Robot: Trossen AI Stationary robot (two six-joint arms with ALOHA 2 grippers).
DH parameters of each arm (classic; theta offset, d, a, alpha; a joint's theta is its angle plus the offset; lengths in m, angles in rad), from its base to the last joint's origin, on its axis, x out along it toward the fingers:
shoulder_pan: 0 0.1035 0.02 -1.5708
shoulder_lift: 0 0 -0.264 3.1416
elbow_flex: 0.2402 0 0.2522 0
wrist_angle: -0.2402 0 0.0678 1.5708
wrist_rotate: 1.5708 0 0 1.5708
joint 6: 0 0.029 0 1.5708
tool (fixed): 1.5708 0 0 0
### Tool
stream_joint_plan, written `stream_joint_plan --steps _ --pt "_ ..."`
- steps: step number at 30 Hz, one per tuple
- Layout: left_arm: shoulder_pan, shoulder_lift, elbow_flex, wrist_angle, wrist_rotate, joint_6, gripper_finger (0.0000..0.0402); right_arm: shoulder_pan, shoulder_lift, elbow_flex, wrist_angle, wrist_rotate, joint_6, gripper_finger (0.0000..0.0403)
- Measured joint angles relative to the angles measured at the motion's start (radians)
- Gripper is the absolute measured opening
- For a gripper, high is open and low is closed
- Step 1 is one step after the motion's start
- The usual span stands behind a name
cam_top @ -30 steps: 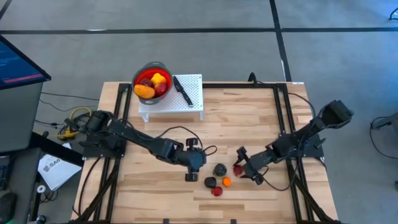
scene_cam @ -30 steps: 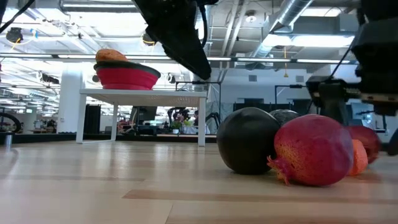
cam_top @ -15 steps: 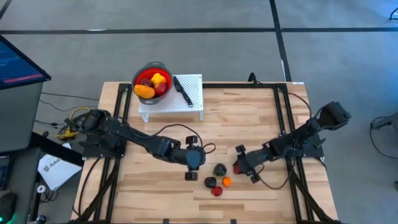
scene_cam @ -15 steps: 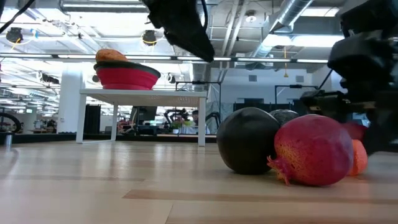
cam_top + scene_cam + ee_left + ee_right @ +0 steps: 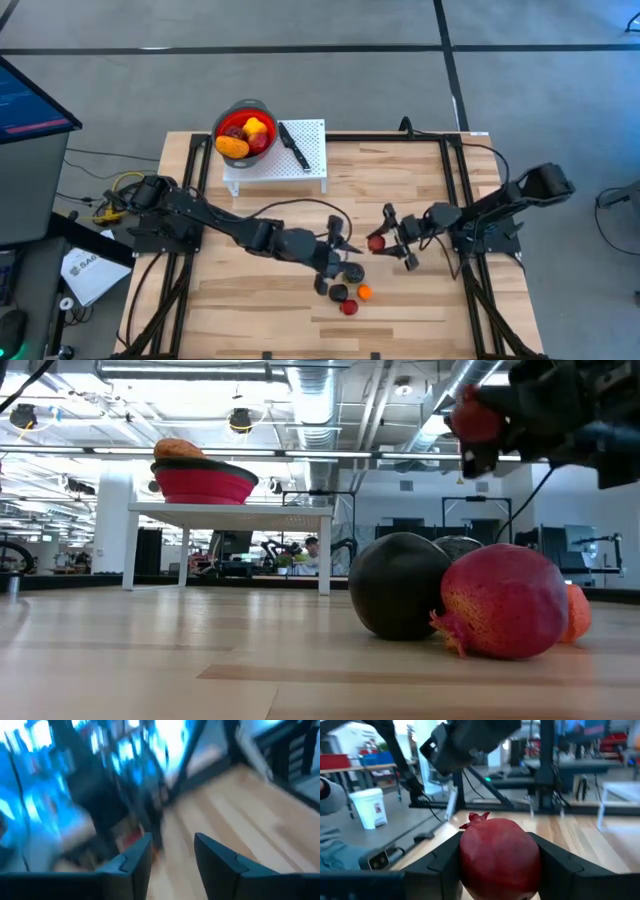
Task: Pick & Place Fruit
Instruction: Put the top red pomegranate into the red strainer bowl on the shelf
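My right gripper [image 5: 383,242] is shut on a dark red pomegranate-like fruit [image 5: 375,242], held in the air right of the table's middle; the low view shows the same fruit [image 5: 474,415] high above the wood. Several small fruits lie together on the table: a dark grey one [image 5: 352,272], a black one [image 5: 340,293], an orange one [image 5: 365,293] and a red one [image 5: 348,308]. My left gripper [image 5: 335,264] is open and sits just left of this group; its own view [image 5: 172,857] is blurred. My right gripper pinches the dark red fruit [image 5: 500,855] between its two fingers [image 5: 440,865], one on each side of its round body. The fingers come roughly level from the table's right. The fruit is lifted clear of the table, its small crown [image 5: 476,818] pointing away from the wrist.
A red bowl with a grey rim [image 5: 243,106] holds yellow, orange and red fruit and stands on a small white stand [image 5: 312,165] at the far edge. A black-handled knife [image 5: 293,145] lies on that stand beside the bowl. Bare wood lies left and right of the fruit group.
My right gripper has risen from table height with the dark red fruit and moved toward the far edge; the fruit now hangs clear of the wood. My left gripper has moved right, toward the group of fruit, and dropped out of the low view.
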Motion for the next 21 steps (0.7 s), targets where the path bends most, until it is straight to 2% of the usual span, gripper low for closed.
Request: stream_joint_plan --steps 3,8,10,14,17,21 --pt "0.007 0.000 0.001 0.132 0.063 0.141 0.0156 0.000 0.048 0.047 0.036 -0.019 -0.015 0.0183" --pt "0.011 0.001 0.000 0.112 0.040 0.294 0.0223 -0.004 0.140 0.132 0.034 -0.019 -0.021 0.0201" --pt "0.009 0.003 -0.006 0.091 0.005 0.336 0.0256 -0.008 0.176 0.168 0.031 -0.019 -0.020 0.0204" --pt "-0.005 0.006 -0.047 0.070 -0.172 0.384 0.0305 -0.009 0.225 0.224 0.032 -0.019 -0.013 0.0198" --pt "-0.012 0.005 -0.075 0.075 -0.218 0.386 0.0324 -0.014 0.239 0.253 0.016 -0.019 0.004 0.0191" --pt "-0.022 0.007 -0.104 0.063 -0.258 0.388 0.0331 -0.037 0.235 0.274 0.026 -0.063 0.047 0.0191"
